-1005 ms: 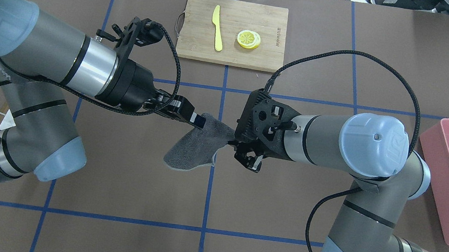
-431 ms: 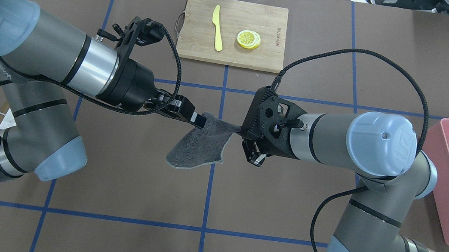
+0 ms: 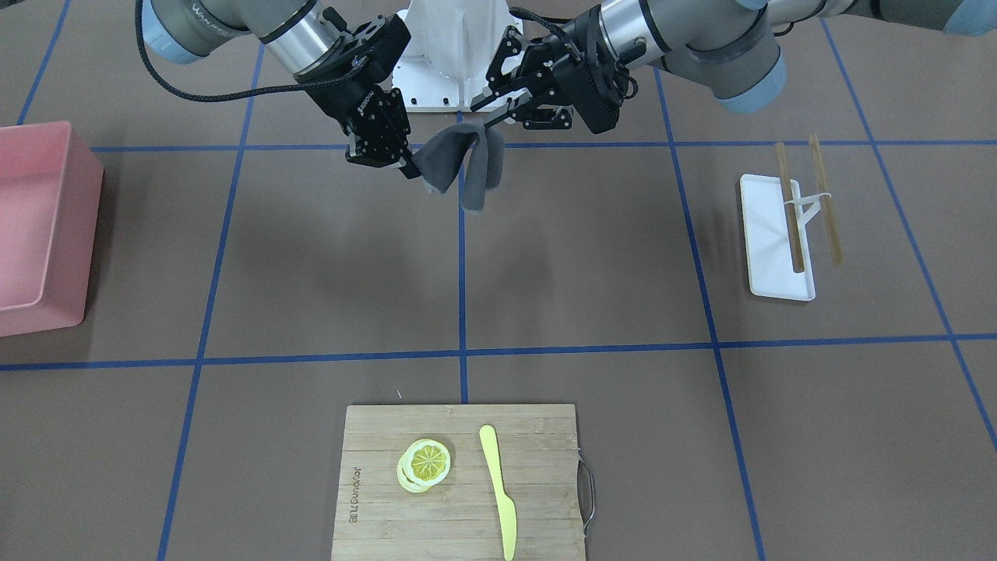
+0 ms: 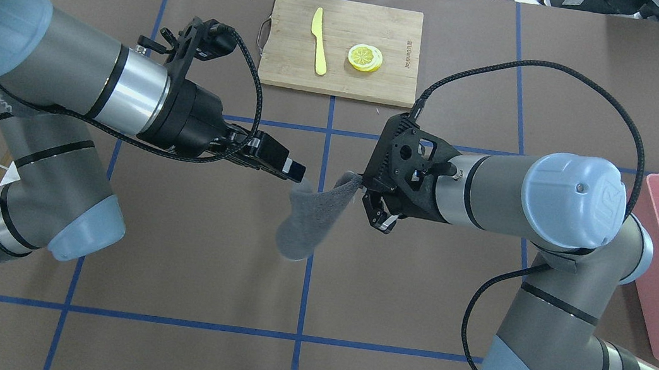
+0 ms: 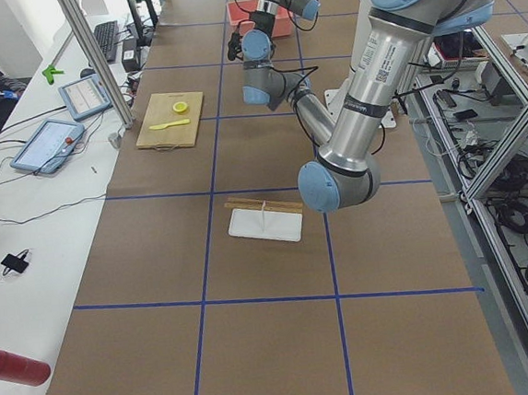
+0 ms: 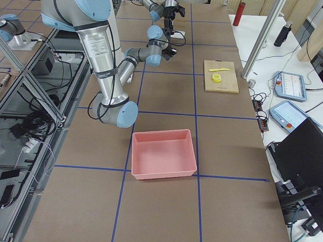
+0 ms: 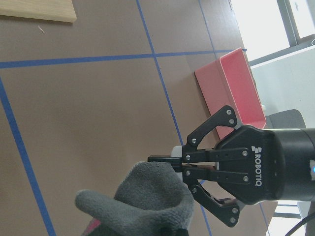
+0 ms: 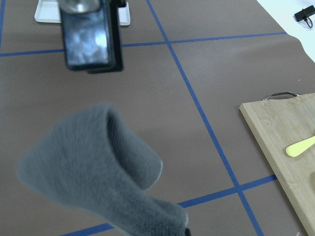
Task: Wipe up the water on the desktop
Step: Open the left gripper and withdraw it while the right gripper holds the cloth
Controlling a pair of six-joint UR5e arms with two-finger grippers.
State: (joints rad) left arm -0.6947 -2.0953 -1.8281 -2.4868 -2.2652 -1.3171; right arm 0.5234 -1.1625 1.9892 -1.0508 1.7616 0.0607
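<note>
r tool [image 4: 360,184] pinching grey cloth [image 4: 309,220] over desktop [image 4: 199,257], l tool [image 4: 295,171] off cloth, can't tell if spread

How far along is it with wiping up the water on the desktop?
Done: the grey cloth is up off the desktop. In hand: the right gripper pinches one corner; the cloth looks free of the left gripper. Left to do: lower it and wipe; no water is visible.

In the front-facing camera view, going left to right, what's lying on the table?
Pink bin → lemon slices → yellow knife → white tray. The cutting board spans the lemon and knife, and the chopsticks overlap the tray, so I left those out.
</note>
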